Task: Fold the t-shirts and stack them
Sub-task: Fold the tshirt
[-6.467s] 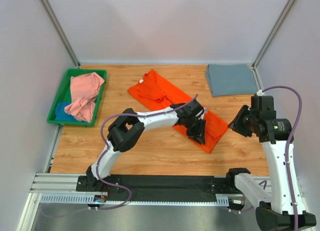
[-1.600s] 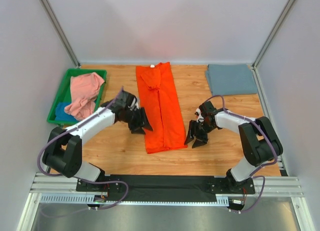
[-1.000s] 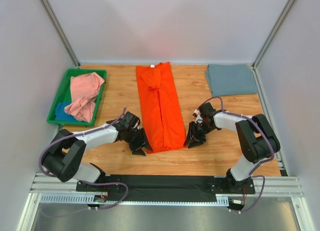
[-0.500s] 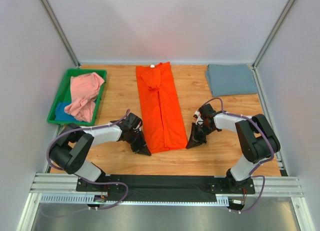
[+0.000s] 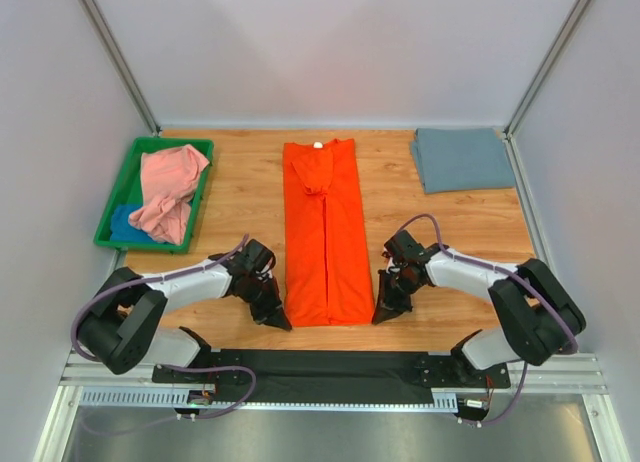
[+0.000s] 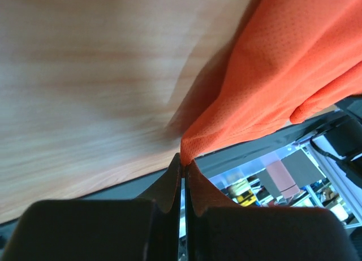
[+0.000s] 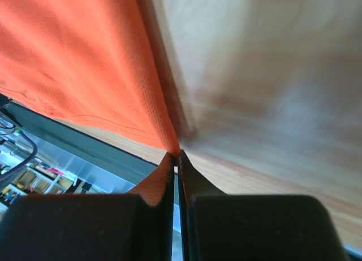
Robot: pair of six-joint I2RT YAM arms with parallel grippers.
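My left gripper [image 5: 273, 317] is clenched on the near left corner of the orange t-shirt [image 5: 323, 232], and in my left wrist view the fingertips [image 6: 172, 179] meet with only a small peak of orange cloth pinched between them. My right gripper [image 5: 384, 310] is clenched in the same way on the near right corner of that shirt, where a point of the hem runs down into the closed fingertips [image 7: 185, 173]. Both grippers sit low over the wood close to the near edge of the tabletop [image 5: 240, 187], one on each side of the shirt. The shirt lies as a long narrow strip down the middle of the tabletop, with its collar end towards the far edge and its hem end towards the near edge. The grey-blue t-shirt [image 5: 462, 159] lies folded flat in the far right corner. By the left edge, near the far left corner, the green tray [image 5: 176, 142] holds the crumpled pink t-shirt [image 5: 170, 187], and the blue t-shirt [image 5: 127, 222] shows from beneath it at the tray's near end.
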